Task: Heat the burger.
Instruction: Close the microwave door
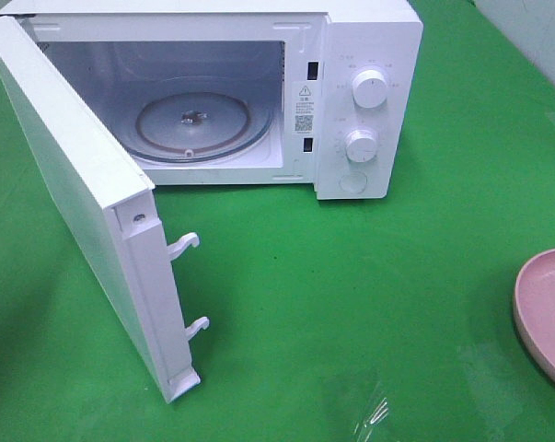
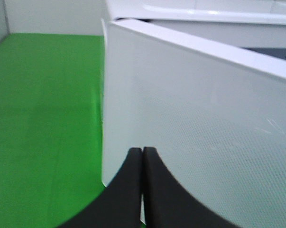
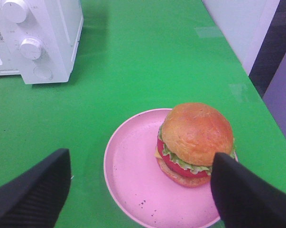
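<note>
The burger (image 3: 195,142), with a golden-brown bun, lettuce, tomato and cheese, sits on the round pink plate (image 3: 133,180) in the right wrist view. My right gripper (image 3: 143,199) is open, its fingers on either side of the plate, above it. In the high view only the plate's edge (image 1: 546,308) shows at the right; the burger is out of view there. The white microwave (image 1: 369,55) stands at the back with its door (image 1: 84,203) swung wide open and the glass turntable (image 1: 203,124) bare. My left gripper (image 2: 142,156) is shut and empty, still short of the door's outer face (image 2: 204,118).
Green table cover (image 1: 351,304) all around. Two door latch hooks (image 1: 187,244) stick out from the door's edge. The microwave's two knobs (image 1: 369,90) and button are on its right panel. The table's right edge and a grey wall lie beyond the plate.
</note>
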Controlling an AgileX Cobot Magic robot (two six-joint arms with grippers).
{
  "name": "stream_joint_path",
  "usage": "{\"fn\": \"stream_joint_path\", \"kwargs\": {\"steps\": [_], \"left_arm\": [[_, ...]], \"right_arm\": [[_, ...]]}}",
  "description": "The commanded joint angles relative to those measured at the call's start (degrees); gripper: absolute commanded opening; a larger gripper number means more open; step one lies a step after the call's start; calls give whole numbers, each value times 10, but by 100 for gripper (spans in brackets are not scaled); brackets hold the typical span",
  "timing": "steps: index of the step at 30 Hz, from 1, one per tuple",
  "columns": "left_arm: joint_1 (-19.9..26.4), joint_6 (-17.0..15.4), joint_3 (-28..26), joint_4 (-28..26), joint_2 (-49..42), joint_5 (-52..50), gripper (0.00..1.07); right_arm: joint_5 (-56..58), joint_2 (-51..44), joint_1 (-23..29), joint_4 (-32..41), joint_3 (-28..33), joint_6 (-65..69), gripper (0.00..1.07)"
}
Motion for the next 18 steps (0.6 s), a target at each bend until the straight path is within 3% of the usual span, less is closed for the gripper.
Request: {"fn": "stream_joint_path", "kwargs": {"steps": [1, 2, 4, 5, 6, 7, 8, 14, 17, 18], "left_arm": [[-42, 2, -22, 6, 46, -22, 0], [-42, 2, -22, 6, 46, -22, 0], [-83, 41, -30, -43, 67, -23, 0], [-83, 41, -30, -43, 67, -23, 0], [-113, 79, -37, -85, 84, -25, 0], [-113, 79, -37, -85, 84, -25, 0], [-141, 103, -44, -122, 102, -26, 0], [-202, 133, -75, -182, 144, -29, 0], [-248, 174, -114, -238, 186, -29, 0], [-248, 174, -114, -238, 186, -29, 0]], "right_arm": [[-6, -14, -3, 2, 2, -6, 76], [-6, -14, -3, 2, 2, -6, 76], [-6, -14, -3, 2, 2, -6, 76], [-6, -14, -3, 2, 2, -6, 76], [-6, -14, -3, 2, 2, -6, 76], [-6, -14, -3, 2, 2, -6, 76], [-6, -14, -3, 2, 2, -6, 76], [-6, -14, -3, 2, 2, -6, 76], [-6, -14, -3, 2, 2, -6, 76], [-6, -14, -3, 2, 2, -6, 76]]}}
